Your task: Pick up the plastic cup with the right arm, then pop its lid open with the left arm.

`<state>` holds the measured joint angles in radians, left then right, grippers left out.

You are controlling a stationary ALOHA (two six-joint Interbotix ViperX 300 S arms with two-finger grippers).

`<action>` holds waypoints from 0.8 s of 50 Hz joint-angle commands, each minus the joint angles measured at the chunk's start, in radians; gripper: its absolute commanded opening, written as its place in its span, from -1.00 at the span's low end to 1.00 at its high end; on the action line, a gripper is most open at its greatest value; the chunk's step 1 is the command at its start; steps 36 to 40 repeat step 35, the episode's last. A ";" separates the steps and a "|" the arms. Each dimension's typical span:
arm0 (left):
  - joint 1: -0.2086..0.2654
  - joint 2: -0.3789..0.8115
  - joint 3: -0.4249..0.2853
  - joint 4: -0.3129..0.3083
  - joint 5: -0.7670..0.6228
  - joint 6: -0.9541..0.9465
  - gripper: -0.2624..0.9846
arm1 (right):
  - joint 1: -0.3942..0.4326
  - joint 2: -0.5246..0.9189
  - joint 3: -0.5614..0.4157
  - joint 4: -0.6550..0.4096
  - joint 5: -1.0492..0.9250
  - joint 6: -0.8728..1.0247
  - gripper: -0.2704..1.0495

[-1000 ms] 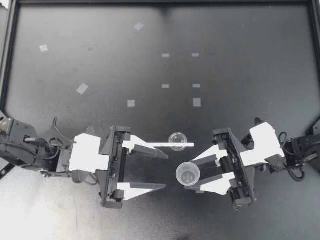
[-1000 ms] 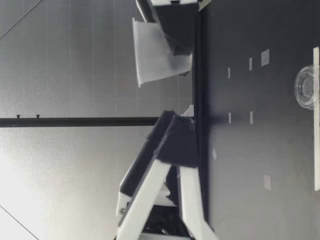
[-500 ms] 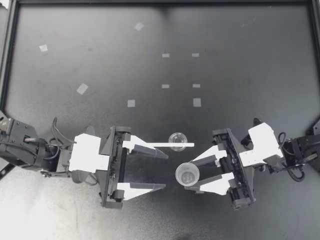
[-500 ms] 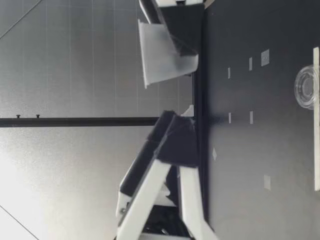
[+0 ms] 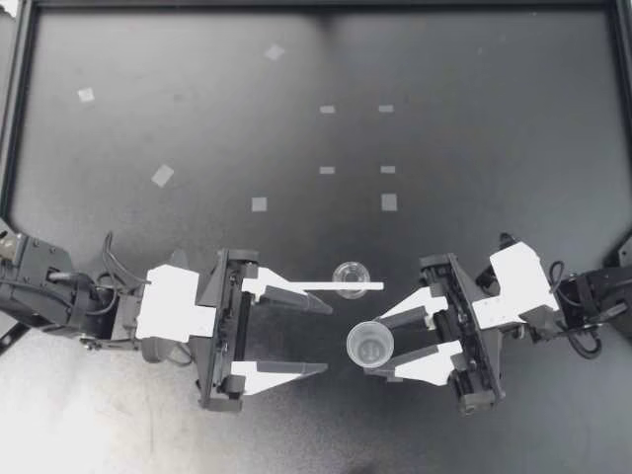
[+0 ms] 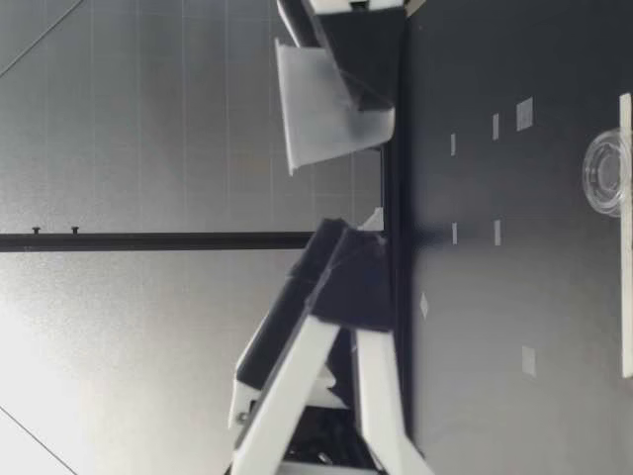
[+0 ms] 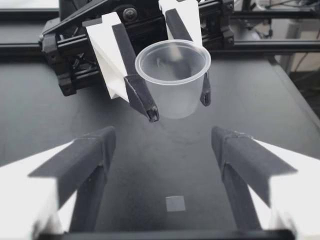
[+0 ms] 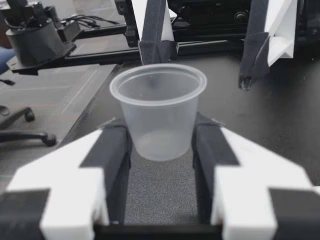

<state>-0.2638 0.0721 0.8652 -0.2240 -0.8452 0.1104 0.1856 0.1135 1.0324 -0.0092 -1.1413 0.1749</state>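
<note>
Thin translucent plastic: the cup is grasped at mid-wall by my right end effector, above the desk. It seems light and easily crushed, so gentle pressure below the rim suits. Farther, my left end effector stands released, empty.

Translucent cup, black table, pale grey tape squares, white strip

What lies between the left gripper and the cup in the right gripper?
Only bare table separates the left gripper from the cup, as the top view shows; the left wrist view adds a small tape square there.
</note>
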 commanded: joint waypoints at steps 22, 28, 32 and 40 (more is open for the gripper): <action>0.002 -0.021 -0.009 0.003 -0.003 0.006 0.53 | 0.006 -0.021 -0.018 -0.002 0.006 0.000 0.00; 0.002 -0.023 -0.008 0.003 -0.003 0.008 0.52 | 0.006 -0.021 -0.018 -0.002 0.006 0.002 0.00; 0.002 -0.023 -0.008 0.003 -0.005 0.008 0.52 | 0.006 -0.021 -0.018 -0.002 0.006 0.002 0.00; 0.002 -0.023 -0.008 0.003 -0.003 0.009 0.52 | 0.006 -0.021 -0.020 -0.002 0.006 0.002 0.00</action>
